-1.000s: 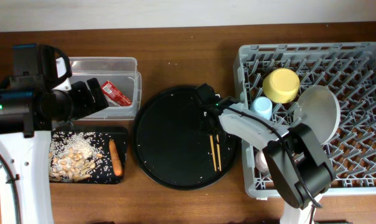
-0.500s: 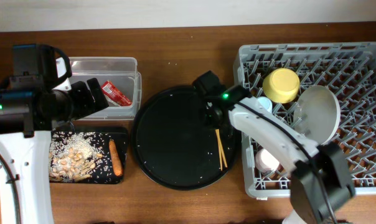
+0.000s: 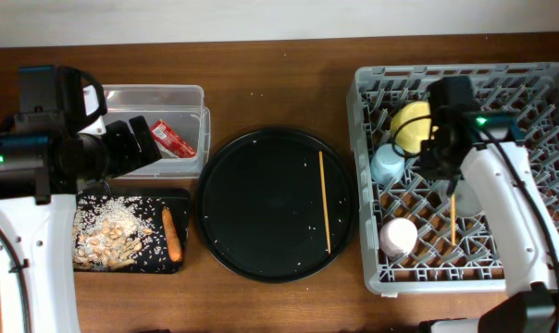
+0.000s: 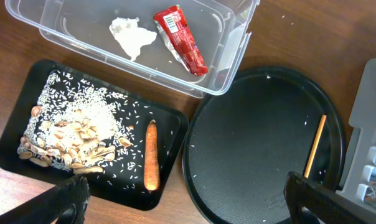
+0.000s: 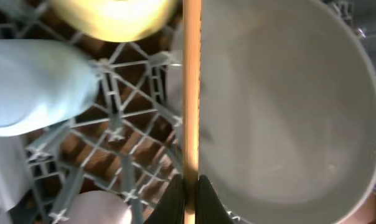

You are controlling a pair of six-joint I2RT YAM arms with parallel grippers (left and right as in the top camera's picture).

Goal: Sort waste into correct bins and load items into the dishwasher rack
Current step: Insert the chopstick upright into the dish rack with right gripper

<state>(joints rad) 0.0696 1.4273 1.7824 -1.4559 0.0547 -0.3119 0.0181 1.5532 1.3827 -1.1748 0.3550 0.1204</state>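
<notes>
Overhead: one chopstick (image 3: 324,203) is seen on the round black tray (image 3: 252,203); a second chopstick (image 3: 453,220) is held above the dishwasher rack (image 3: 367,268). Left wrist: the left pincer (image 4: 188,199) is spread open. Right wrist: the right pincer (image 5: 191,193) is clenched on the second chopstick

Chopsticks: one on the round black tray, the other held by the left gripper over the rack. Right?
Wrong arm: the right gripper holds that chopstick over the dishwasher rack, per the overhead view. The other chopstick lies on the round black tray.
</notes>
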